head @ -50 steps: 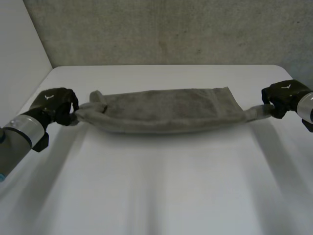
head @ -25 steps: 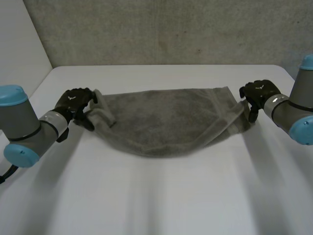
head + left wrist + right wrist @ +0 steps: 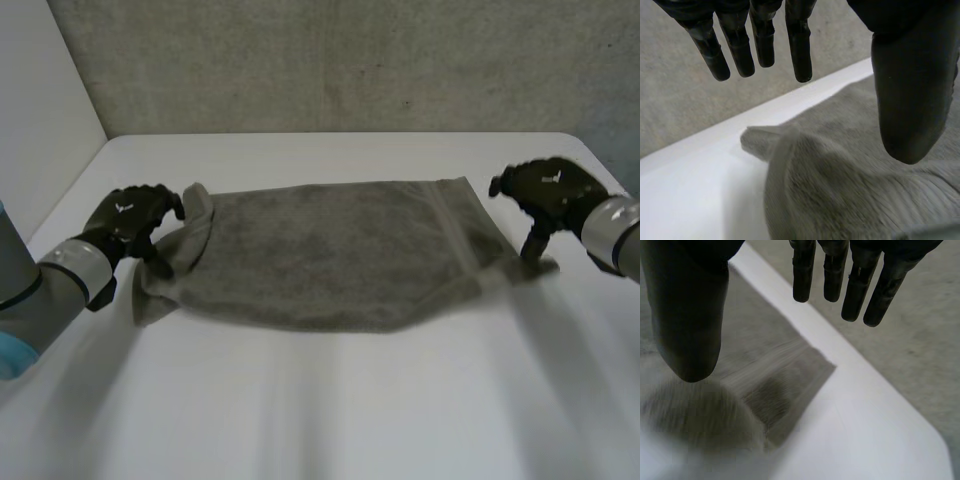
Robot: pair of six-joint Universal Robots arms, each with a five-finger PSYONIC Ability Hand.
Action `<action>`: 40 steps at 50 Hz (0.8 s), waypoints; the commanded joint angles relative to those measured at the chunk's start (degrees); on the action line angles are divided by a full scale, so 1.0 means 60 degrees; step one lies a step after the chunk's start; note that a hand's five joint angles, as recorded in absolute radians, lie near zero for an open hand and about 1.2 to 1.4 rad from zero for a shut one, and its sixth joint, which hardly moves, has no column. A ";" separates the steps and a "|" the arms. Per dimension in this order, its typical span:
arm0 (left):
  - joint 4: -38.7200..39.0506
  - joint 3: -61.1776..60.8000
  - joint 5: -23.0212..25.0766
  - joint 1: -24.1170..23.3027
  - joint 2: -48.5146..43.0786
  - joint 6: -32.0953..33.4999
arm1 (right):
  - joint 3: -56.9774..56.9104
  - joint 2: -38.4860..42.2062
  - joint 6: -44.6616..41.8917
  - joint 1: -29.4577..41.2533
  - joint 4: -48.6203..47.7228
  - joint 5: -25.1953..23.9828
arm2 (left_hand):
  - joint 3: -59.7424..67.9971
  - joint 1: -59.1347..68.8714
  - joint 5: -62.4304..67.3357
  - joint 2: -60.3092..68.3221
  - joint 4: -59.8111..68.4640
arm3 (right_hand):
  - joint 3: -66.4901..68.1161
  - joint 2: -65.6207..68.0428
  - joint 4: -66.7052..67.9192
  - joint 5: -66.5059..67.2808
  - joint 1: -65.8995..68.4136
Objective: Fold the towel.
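The grey towel (image 3: 330, 255) lies spread across the middle of the white table (image 3: 330, 410), bunched and folded over at its left end. My left hand (image 3: 130, 215) hovers just beside that bunched left end, open. In the left wrist view its fingers (image 3: 797, 40) are straight and apart from the thumb, with the towel (image 3: 840, 190) below them and nothing held. My right hand (image 3: 550, 188) is above the towel's right end, open, thumb pointing down at the near right corner. In the right wrist view its thumb (image 3: 690, 315) and fingers stand apart over the towel's corner (image 3: 765, 375).
A grey concrete wall (image 3: 330, 60) rises behind the table's far edge, and a white wall (image 3: 40, 100) stands at the left. Bare tabletop lies in front of the towel. The table's rounded far right corner (image 3: 935, 440) is beyond my right hand.
Both hands have let go of the towel's ends and opened. The towel, first stretched taut between them, then sagging, now lies flat on the table.
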 commanded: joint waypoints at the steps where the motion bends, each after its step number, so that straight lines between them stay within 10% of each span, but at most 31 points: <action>1: 0.0026 -0.0283 0.0070 0.0106 -0.0346 0.1051 | 0.1153 -0.0022 -0.1168 -0.0486 -0.0608 -0.0626 | 0.0139 0.0150 0.0058 0.0214 0.0144 | 0.0070 0.0011 0.0156 0.0098 -0.0081; 40: -0.0091 -0.3199 0.0714 0.1249 0.1748 0.1802 | 0.3265 0.0198 -0.1902 -0.1966 -0.0391 -0.1857 | 0.2522 0.2533 0.2441 0.2597 0.2527 | 0.1696 0.1637 0.1782 0.1724 0.1546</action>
